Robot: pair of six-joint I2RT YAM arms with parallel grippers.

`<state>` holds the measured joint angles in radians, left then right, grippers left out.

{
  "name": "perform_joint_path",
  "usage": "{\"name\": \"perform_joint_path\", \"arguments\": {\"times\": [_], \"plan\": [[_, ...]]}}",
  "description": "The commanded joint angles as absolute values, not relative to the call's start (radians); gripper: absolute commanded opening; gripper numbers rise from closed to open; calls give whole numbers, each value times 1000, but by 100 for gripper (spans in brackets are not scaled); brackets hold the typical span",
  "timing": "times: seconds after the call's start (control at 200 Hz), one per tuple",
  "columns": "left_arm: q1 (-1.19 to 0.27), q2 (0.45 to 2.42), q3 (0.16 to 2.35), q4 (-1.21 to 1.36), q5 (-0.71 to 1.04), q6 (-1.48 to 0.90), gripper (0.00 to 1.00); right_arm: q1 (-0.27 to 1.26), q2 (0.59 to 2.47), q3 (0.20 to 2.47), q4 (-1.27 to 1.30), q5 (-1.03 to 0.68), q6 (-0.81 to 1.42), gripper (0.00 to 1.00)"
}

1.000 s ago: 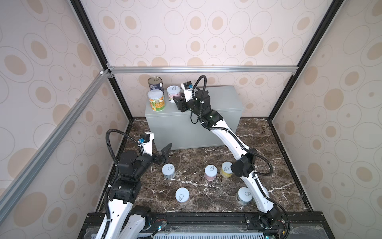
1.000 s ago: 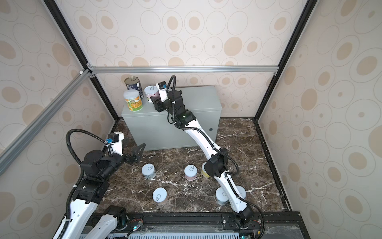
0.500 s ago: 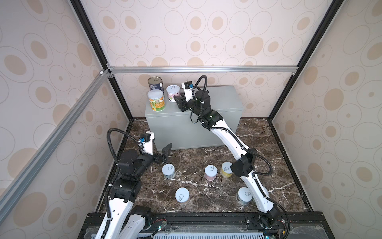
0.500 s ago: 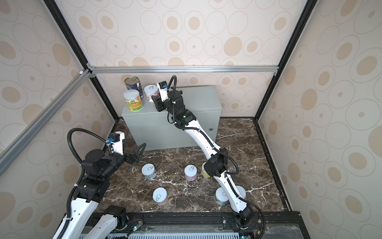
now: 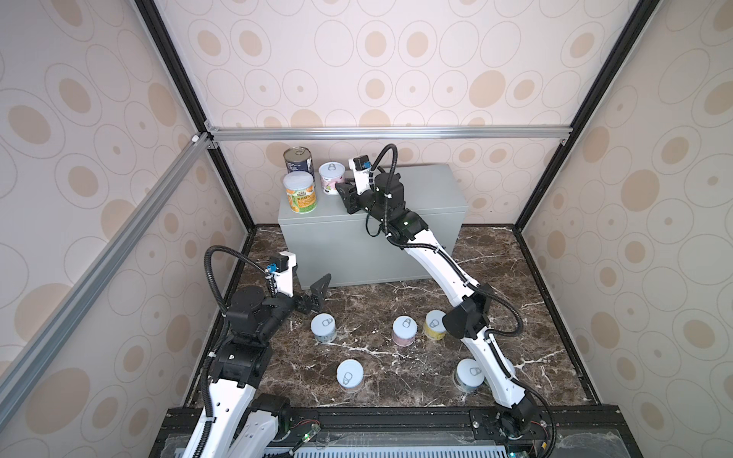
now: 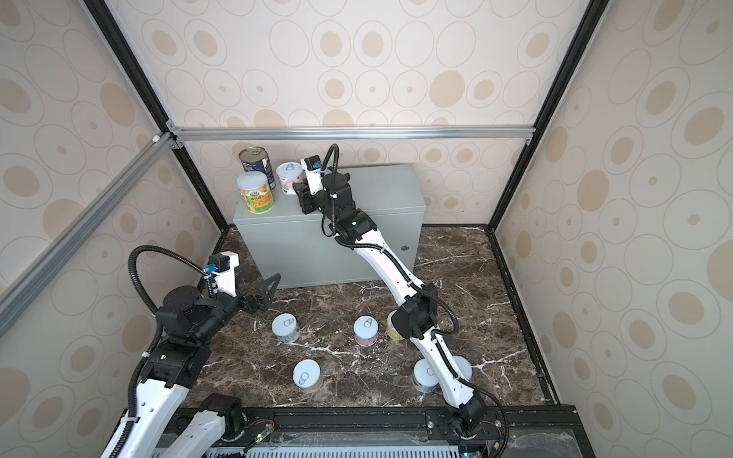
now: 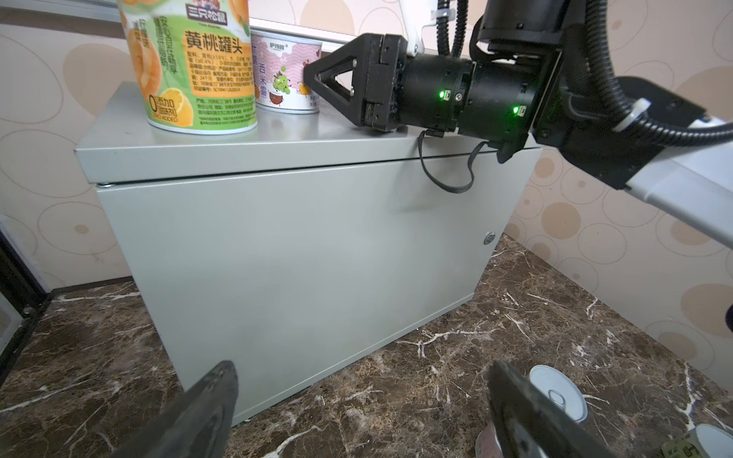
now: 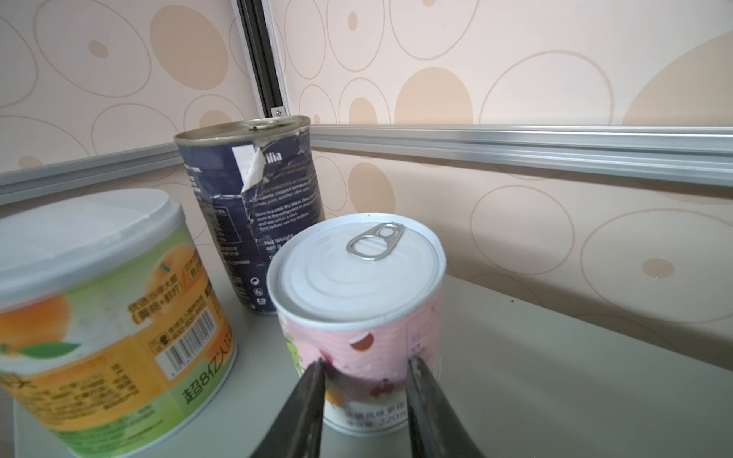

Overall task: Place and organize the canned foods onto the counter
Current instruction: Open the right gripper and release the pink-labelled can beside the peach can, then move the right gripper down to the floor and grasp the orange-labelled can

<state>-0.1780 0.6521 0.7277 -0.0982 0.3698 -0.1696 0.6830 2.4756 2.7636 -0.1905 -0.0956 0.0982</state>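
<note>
On the left end of the grey counter stand three cans: a tall dark-blue can at the back, an orange-and-green can in front, and a pink can to their right. My right gripper is partly open just in front of the pink can's lower part, and the can rests upright on the counter top. High over the marble floor, in front of the counter's left corner, my left gripper is open and empty. Several cans stand on the floor.
On the floor stand a white-lidded can nearest the left gripper, a pink one, a yellow one, and three nearer the front. The right arm stretches over them. Patterned walls enclose the cell.
</note>
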Motion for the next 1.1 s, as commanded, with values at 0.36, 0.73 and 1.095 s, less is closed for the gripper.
{"name": "perform_joint_path", "arguments": {"times": [0.36, 0.73, 1.095], "plan": [[-181, 626, 771, -124, 356, -157, 98, 705, 2039, 2321, -235, -125, -17, 67], [-181, 628, 856, -181, 336, -114, 98, 857, 1410, 1478, -226, -3, -87, 92], [-180, 665, 1000, -277, 345, -35, 98, 1145, 1224, 917, -108, 62, 28, 100]]}}
